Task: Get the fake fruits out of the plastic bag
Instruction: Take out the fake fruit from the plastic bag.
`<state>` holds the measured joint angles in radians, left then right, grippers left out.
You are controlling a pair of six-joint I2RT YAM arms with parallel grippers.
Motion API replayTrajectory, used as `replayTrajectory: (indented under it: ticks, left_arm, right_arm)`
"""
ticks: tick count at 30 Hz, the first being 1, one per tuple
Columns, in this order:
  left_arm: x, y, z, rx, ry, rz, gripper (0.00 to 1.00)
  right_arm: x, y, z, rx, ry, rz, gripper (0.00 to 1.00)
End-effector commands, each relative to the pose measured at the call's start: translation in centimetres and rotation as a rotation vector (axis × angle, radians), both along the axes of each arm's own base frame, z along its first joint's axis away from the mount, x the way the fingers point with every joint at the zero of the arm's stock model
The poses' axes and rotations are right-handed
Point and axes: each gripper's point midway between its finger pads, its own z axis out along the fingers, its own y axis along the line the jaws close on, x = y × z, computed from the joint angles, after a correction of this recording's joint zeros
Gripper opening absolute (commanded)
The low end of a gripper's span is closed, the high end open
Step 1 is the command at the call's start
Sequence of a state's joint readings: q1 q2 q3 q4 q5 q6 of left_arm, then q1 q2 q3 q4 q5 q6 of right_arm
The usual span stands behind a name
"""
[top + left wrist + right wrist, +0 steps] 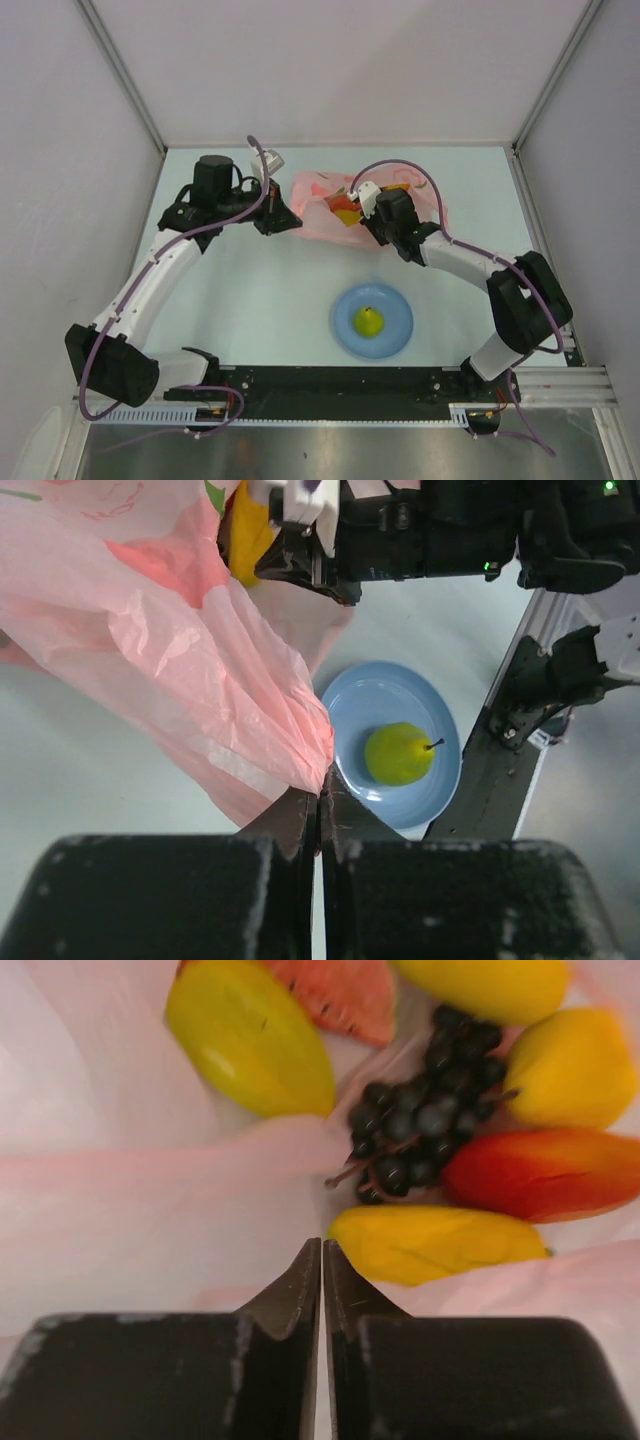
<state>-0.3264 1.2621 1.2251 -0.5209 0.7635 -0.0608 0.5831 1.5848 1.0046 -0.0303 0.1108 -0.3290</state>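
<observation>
The pink plastic bag (pixel 318 200) lies at the back of the table, its mouth held up. My left gripper (pixel 322 792) is shut on a fold of the bag's edge (pixel 290 730). My right gripper (pixel 322 1248) reaches into the bag's mouth with its jaws shut and nothing visible between them. Just past its tips lie several fake fruits: a yellow one (pixel 440 1245), a red-orange one (pixel 545 1175), a dark grape bunch (pixel 430 1110), a yellow-green one (pixel 250 1035) and a watermelon slice (pixel 335 990). A yellow-green pear (pixel 369 321) sits on the blue plate (pixel 395 340).
The blue plate (pixel 360 695) stands in front of the bag, near the arms' base rail (pixel 340 385). The right arm's wrist (pixel 430 530) hangs over the bag's opening. White walls enclose the table on three sides.
</observation>
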Motion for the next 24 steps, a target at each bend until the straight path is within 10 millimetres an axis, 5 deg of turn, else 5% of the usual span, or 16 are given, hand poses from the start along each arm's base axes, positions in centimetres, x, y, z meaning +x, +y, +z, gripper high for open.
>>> replayTrajectory:
  ticks: [1,3,4,9,11,12,13,14,18,21,24]
  left_arm:
    - [-0.7,0.8,0.7,0.054,-0.135,-0.067,0.0]
    - [-0.2,1.1,0.4,0.087,-0.152,-0.06,0.01]
    - [0.2,1.1,0.5,0.11,-0.188,-0.068,0.01]
    - [1.9,0.5,-1.8,0.227,-0.187,-0.113,0.0]
    - [1.3,-0.5,-0.5,0.191,-0.186,-0.167,0.0]
    - [1.0,-0.8,0.5,0.179,-0.2,-0.183,0.0]
    - [0.9,-1.0,0.9,0.176,-0.216,-0.19,0.0]
    - [0.6,-1.4,1.3,0.173,-0.233,-0.203,0.0]
    - [1.9,-3.0,1.6,0.175,-0.243,-0.217,0.0]
    - [3.2,-4.3,1.9,0.172,-0.253,-0.224,0.0]
    - [4.1,-5.2,2.1,0.174,-0.274,-0.223,0.0]
  right_arm:
    - [-2.0,0.7,-1.9,-0.013,0.117,0.085,0.04]
    - [-3.7,0.6,-1.9,-0.011,0.171,0.123,0.04]
    - [-3.2,0.7,-0.2,0.023,0.127,0.135,0.04]
    - [2.3,1.3,4.1,0.132,-0.09,0.152,0.21]
    - [4.4,1.4,3.2,0.097,-0.096,0.137,0.27]
    - [5.9,1.5,4.4,0.096,-0.128,0.126,0.31]
    - [7.1,1.2,3.0,0.077,-0.116,0.102,0.35]
    - [8.3,0.1,2.9,0.069,-0.124,0.063,0.44]
    - [13.1,-2.6,3.5,0.058,-0.188,-0.04,0.52]
    - [15.0,-4.0,3.3,0.076,-0.189,-0.068,0.54]
    - [15.8,-2.8,3.2,0.073,-0.2,0.018,0.54]
